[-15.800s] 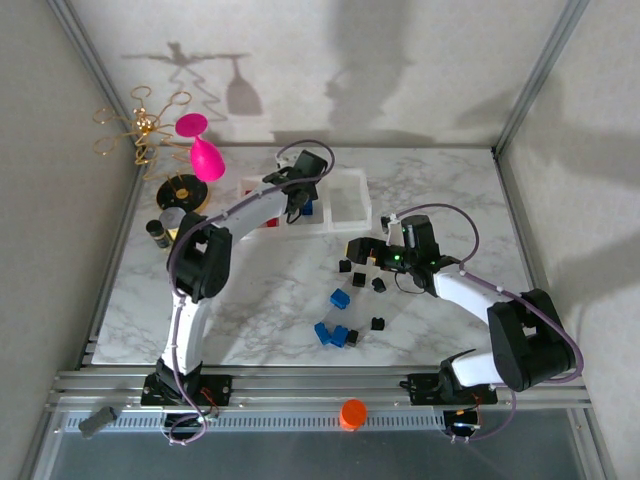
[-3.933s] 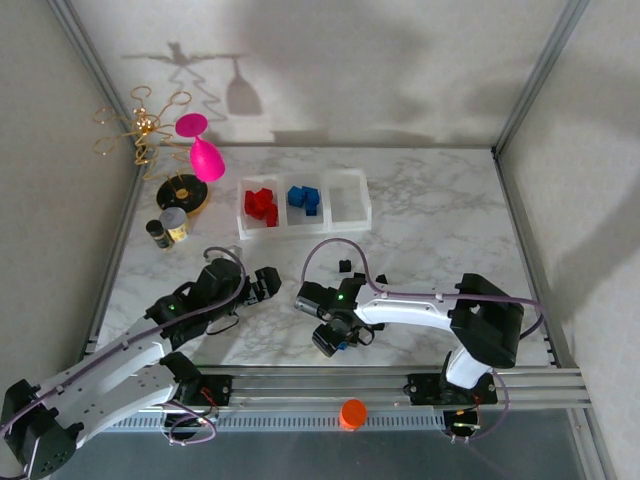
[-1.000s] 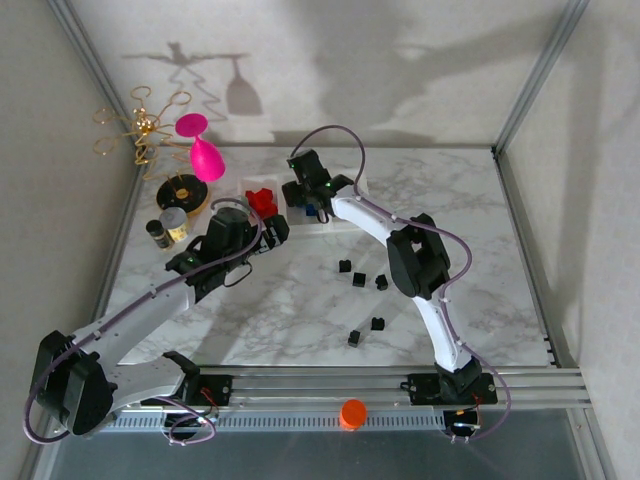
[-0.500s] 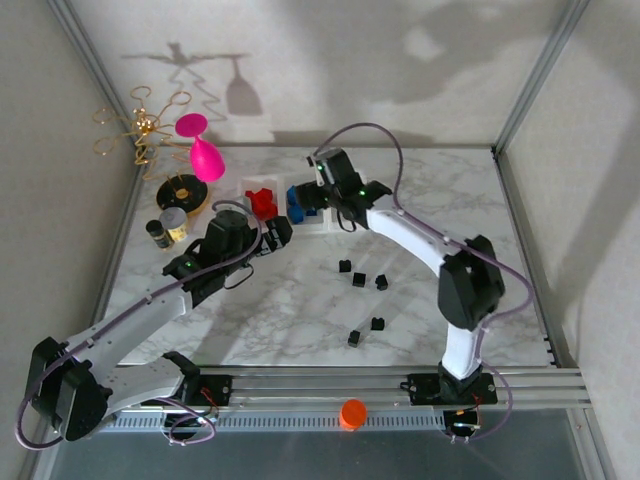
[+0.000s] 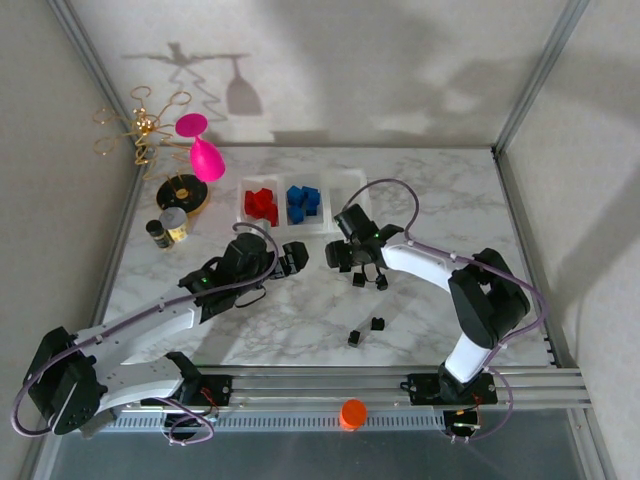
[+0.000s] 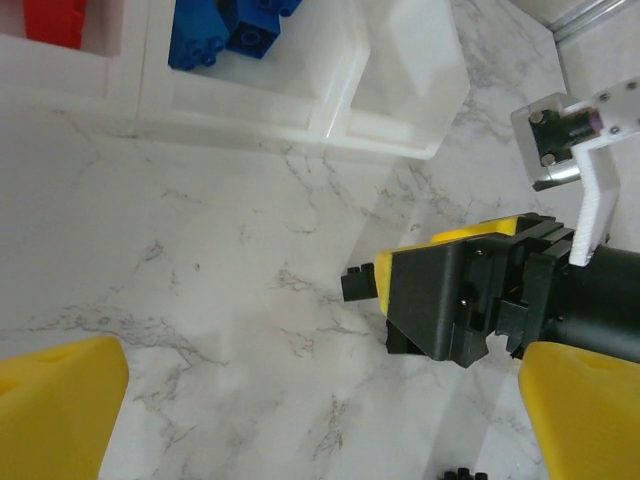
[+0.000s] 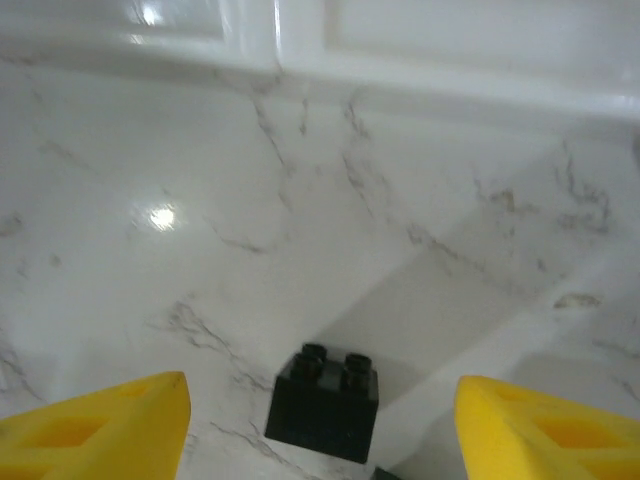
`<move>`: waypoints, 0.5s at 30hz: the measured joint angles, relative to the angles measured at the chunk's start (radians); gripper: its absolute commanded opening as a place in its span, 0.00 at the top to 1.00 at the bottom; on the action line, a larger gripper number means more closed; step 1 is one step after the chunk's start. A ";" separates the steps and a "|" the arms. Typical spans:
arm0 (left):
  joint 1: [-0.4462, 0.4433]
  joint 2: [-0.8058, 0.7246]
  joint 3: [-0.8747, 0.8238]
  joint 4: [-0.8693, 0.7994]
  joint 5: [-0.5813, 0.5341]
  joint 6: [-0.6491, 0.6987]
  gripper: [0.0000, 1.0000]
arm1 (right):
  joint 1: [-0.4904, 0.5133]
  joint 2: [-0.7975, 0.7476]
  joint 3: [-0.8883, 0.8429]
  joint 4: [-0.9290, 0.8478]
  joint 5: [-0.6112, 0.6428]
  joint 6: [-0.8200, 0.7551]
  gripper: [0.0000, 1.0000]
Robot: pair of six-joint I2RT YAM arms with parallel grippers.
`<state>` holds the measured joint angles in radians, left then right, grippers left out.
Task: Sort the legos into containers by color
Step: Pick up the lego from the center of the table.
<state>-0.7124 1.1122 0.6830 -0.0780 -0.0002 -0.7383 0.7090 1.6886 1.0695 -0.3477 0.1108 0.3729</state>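
Note:
The containers (image 5: 349, 188) stand in a row at the back: red legos (image 5: 262, 203) in the left bin, blue legos (image 5: 303, 200) in the middle one, the right bin bare. Several black legos lie loose on the marble, among them two (image 5: 358, 279) (image 5: 381, 283) side by side and two nearer the front (image 5: 378, 323). My right gripper (image 5: 344, 258) hangs open low over one black brick (image 7: 325, 402), which sits between its yellow fingers (image 7: 100, 425), untouched. My left gripper (image 5: 297, 259) is open and holds nothing, just left of the right one; its view shows that brick (image 6: 358, 285).
A gold wire stand (image 5: 140, 125), a pink glass (image 5: 203, 150) and a small dark jar (image 5: 172, 225) crowd the back left corner. An orange cap (image 5: 352, 412) rests on the front rail. Metal frame posts rise at both back corners.
My right gripper has left the middle bin and come down toward me above the table, over a black brick. My left gripper has shifted a little right and nearer.

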 measured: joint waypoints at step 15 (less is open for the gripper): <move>-0.018 -0.037 -0.036 0.000 -0.054 -0.043 0.00 | 0.018 0.094 -0.021 0.072 0.049 0.028 0.50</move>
<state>-0.7300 1.0748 0.6472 -0.0780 -0.0544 -0.7815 0.7273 1.7828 1.0481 -0.2752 0.1596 0.4011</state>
